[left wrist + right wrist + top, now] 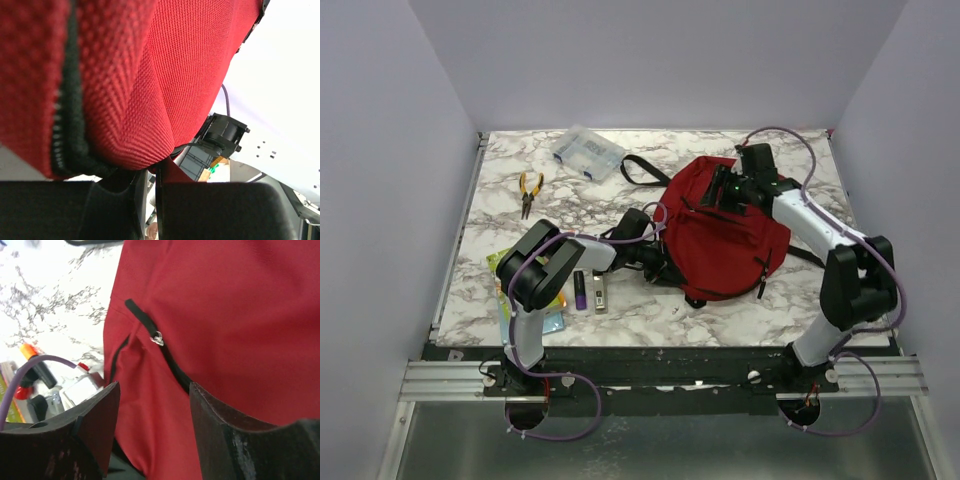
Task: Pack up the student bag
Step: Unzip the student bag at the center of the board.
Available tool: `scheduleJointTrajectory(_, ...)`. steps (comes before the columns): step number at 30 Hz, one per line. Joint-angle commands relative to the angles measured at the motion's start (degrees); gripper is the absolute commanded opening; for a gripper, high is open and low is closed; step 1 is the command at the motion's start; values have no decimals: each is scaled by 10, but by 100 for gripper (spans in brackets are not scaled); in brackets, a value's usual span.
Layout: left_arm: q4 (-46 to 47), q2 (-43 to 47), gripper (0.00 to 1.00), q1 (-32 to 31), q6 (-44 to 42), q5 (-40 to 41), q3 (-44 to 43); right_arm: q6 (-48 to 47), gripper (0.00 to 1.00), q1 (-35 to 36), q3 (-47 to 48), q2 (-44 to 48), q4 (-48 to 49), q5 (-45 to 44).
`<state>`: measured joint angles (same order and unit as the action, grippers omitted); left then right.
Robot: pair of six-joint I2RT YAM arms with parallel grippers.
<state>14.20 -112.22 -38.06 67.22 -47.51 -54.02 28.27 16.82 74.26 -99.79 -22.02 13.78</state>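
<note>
Right gripper [152, 390] is seen with its jaws parted and nothing between them, hung just above the dark red soft fabric backpack [730, 245]; the left gripper [150, 200] is closed on a fold of that backpack's cloth at its left edge, beside the black zip tape [65, 135]. The backpack is laid flat on the right half of the white marble-patterned table [740, 318], its length running roughly from the near edge toward the far one.

The coming move is judged to turn on the small silver zip pull [157, 338]; in the right wrist view it lies just ahead of the open fingers, on a black zip line slanted from upper left down toward the right finger [240, 440]; the right arm is the nearer, the left being taken up with the cloth.

The table is hard and smooth, so the soft bag may be dragged unless pinned; a clear plastic box [585, 152] and yellow-handled pliers [529, 192] are set well apart at the far left; small items are gathered by the left arm; pale walls close in three sides.
</note>
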Motion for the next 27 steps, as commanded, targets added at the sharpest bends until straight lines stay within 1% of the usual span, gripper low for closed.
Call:
scheduleJointTrajectory(1, -7, 7, 0, -4, -10, -24, -10, -40, 62, -22, -82, 71, 31, -105)
scheduleJointTrajectory(5, -9, 7, 0, -3, -12, -25, -12, -32, 57, -25, -140, 102, 46, -134)
scheduleJointTrajectory(9, -9, 6, 0, -1, -10, -27, -11, -16, 57, -25, -241, 143, 129, -118)
scheduleJointTrajectory(12, -9, 8, 0, 2, -11, -28, -13, -10, 56, -25, -302, 146, 195, -114)
scheduleJointTrajectory(16, -11, 10, 0, 7, -15, -26, -13, 14, 56, -25, -322, 138, 204, -85)
scheduleJointTrajectory(22, -28, 11, 0, 17, -30, -20, -20, 76, 57, -24, -388, 201, 247, 17)
scheduleJointTrajectory(24, -37, 11, 0, 20, -37, -20, -26, 84, 58, -24, -399, 218, 254, 35)
scheduleJointTrajectory(27, -48, 14, 0, 23, -46, -18, -30, 86, 59, -24, -394, 217, 245, 47)
